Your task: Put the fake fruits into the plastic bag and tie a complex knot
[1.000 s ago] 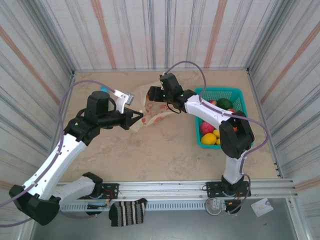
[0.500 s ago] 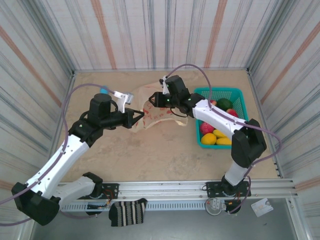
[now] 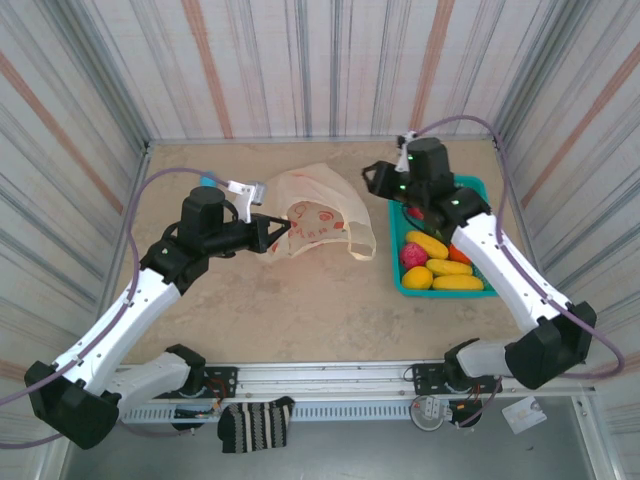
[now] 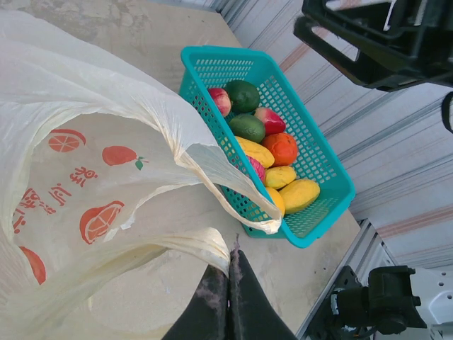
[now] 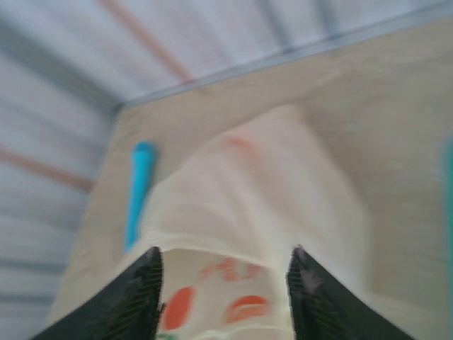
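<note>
The plastic bag [image 3: 318, 212] lies cream-yellow with orange fruit prints at mid-table. My left gripper [image 3: 277, 232] is shut on its near-left handle edge. In the left wrist view the fingertips [image 4: 230, 256] pinch a twisted strip of the bag [image 4: 85, 163], and a loop handle drapes toward the basket. The fake fruits [image 3: 432, 246], red, orange, yellow and green, lie in the teal basket [image 3: 476, 183] at the right; they [image 4: 282, 149] also show in the left wrist view. My right gripper [image 3: 370, 178] hovers open between bag and basket, holding nothing. Its blurred view looks down on the bag [image 5: 248, 184].
A blue tube-like object [image 3: 207, 181] lies behind the left arm near the back left [image 5: 138, 188]. Striped walls close in the table on three sides. A striped cloth [image 3: 255, 424] hangs at the front rail. Bare tabletop [image 3: 320, 300] lies in front of the bag.
My right arm has swung right and up, from over the bag to beside the basket, its jaws standing open. The bag has slumped wider, one handle trailing right. The left gripper kept its hold.
</note>
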